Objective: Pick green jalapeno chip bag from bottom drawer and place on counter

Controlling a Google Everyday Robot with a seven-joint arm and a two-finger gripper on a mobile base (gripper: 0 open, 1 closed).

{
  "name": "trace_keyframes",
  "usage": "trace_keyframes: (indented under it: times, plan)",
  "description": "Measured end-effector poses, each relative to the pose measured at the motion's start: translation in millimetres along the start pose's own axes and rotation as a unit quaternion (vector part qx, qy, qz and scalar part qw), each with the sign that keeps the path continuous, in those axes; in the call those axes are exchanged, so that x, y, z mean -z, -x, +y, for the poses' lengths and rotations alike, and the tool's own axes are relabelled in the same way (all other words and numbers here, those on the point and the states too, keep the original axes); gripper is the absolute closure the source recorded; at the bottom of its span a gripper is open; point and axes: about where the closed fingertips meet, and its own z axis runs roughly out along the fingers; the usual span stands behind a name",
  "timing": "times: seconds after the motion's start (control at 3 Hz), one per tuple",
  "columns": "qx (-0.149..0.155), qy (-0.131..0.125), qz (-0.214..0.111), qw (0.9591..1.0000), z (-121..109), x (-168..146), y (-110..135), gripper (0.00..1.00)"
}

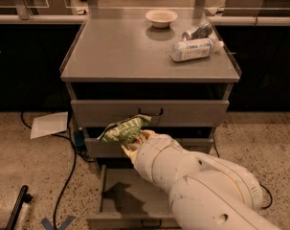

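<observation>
Gripping chip bag [121, 130] (long axis leftward), tool [133, 145] above bottom drawer [130, 210].

Arm [202, 186] built of thick, rounded segments in glossy white shell. Curved seams seen between segments. Small dark round hole noted on lowest segment, near bottom edge. Wrist section narrower, same white. End effector [133, 146] found at arm tip, before middle drawer [202, 145] front. Pale cream fingers [130, 150] clamped on green jalapeno chip bag [123, 130].
</observation>
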Motion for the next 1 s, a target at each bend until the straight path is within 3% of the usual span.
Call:
trace_keyframes:
  times: [0.33, 0.67, 1.0]
  plan:
    - [-0.017, 0.007, -0.011, 0.9998, 15.0, -5.2, -3.3, 1.00]
    - [-0.004, -0.007, -0.030, 0.9995, 2.9, -5.9, 7.0, 1.00]
    - [0.023, -0.023, -0.043, 0.9985, -24.7, -6.1, 24.2, 1.00]
